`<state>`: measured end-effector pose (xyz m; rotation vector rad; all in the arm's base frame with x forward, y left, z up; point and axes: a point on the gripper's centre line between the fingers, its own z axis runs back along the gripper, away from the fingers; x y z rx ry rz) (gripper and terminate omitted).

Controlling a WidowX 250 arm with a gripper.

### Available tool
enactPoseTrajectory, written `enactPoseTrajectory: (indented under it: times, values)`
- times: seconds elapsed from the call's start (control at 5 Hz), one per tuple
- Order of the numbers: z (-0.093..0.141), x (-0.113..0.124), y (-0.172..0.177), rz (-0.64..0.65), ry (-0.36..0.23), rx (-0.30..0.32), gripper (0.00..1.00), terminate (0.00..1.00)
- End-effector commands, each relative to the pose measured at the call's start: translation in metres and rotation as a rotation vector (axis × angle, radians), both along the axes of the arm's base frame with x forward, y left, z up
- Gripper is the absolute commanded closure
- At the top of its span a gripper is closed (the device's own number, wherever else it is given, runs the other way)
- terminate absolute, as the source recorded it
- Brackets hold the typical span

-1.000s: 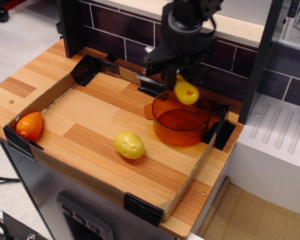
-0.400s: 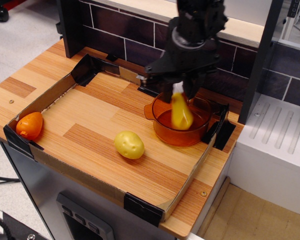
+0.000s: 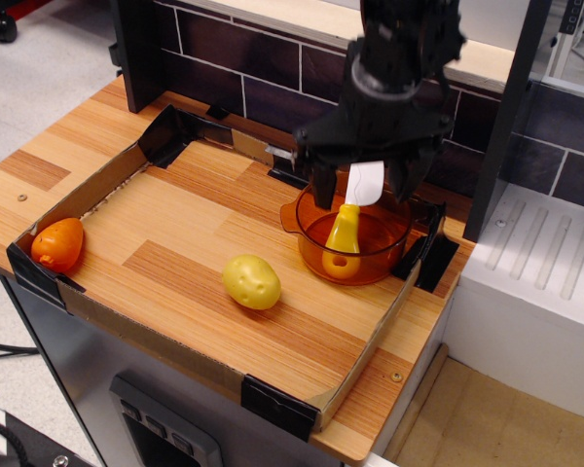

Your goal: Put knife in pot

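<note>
The wooden worktop (image 3: 185, 229) is carrying everything, ringed by a low cardboard wall with black tape at the corners. The robot arm is reaching down from the top of the picture over the far right part of it, and its black claw (image 3: 367, 180) is hanging directly above the pot (image 3: 316, 255), which is sitting against the right cardboard wall. Inside the pot, the knife (image 3: 348, 226) is standing steeply, yellow handle down with its holed end at the pot's floor and the white blade pointing up between the claw's fingers.

The claw's fingers are standing apart on either side of the blade, and they are looking spread rather than pinched, but whether a pad is touching the blade is not something the picture is settling; I cannot tell for sure. By my judgement the placing is all but done. To finish well, the claw should be opening fully and lifting straight up, so that neither finger is dragging the blade sideways or catching the pot's rim and tipping it.

Smaller things are lying well clear: a yellow potato toy (image 3: 251, 281) near the middle of the worktop, and an orange toy (image 3: 57, 244) in the near left corner.

The arm's upper part is being cut off by the frame, the fingertips are dark and hard to separate, and the pot's far rim is being hidden behind the claw.
</note>
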<state>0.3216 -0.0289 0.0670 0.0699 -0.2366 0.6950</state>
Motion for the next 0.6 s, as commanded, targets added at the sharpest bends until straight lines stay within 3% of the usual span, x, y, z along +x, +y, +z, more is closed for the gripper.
enactPoseTrajectory:
  times: [0.0, 0.2, 0.4]
  values:
    - [0.072, -0.003, 0.030, -0.148, -0.180, -0.014, 0.00, 0.00]
    - [0.069, -0.006, 0.046, -0.362, -0.061, -0.052, 0.00, 0.00]
    - [0.069, -0.006, 0.046, -0.362, -0.061, -0.052, 0.00, 0.00]
